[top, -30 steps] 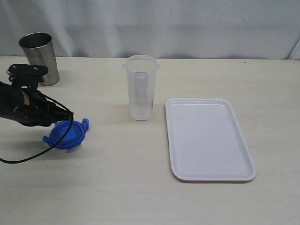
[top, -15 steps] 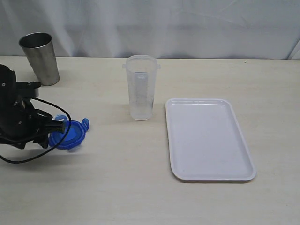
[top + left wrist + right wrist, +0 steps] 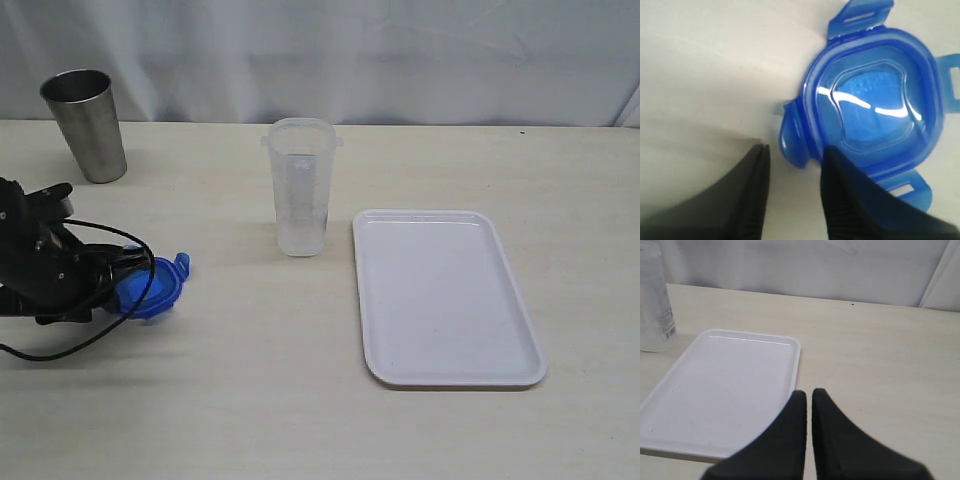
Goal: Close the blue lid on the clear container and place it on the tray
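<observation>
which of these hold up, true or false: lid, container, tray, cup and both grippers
1. The blue lid lies on the table, not on the clear container. True.
2. The steel cup stands on the tray. False: it stands on the table at the far left, well apart from the tray.
3. The right gripper is shut and holds nothing. True.
4. The left gripper grips the clear container. False: it is down at the lid, its jaws apart on either side of one flap.
5. The clear container lies on its side. False: it stands upright on the table, beside the tray.
</observation>
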Motion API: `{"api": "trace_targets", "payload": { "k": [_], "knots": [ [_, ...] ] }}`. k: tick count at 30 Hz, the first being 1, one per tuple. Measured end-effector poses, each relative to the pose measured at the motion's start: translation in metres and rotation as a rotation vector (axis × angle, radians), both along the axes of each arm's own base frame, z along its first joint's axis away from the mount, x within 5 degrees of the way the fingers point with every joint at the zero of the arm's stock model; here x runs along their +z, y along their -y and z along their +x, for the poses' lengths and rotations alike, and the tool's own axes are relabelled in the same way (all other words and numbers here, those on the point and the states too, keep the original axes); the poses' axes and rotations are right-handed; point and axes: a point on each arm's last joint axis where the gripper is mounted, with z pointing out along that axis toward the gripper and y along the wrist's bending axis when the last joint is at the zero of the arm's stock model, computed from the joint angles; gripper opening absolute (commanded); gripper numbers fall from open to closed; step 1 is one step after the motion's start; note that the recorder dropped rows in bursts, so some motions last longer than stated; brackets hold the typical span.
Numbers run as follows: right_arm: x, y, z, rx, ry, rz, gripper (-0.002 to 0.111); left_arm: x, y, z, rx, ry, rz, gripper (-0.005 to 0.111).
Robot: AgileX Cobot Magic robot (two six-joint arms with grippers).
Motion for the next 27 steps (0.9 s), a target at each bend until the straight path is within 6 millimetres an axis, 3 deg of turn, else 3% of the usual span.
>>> {"api": "trace_targets", "payload": {
  "k": [27],
  "knots": [
    [0.0,0.0,0.0,0.0,0.0,0.0,0.004,0.003,0.0011,0.0079,0.053,0.089,-0.033,0.025]
  ]
}}
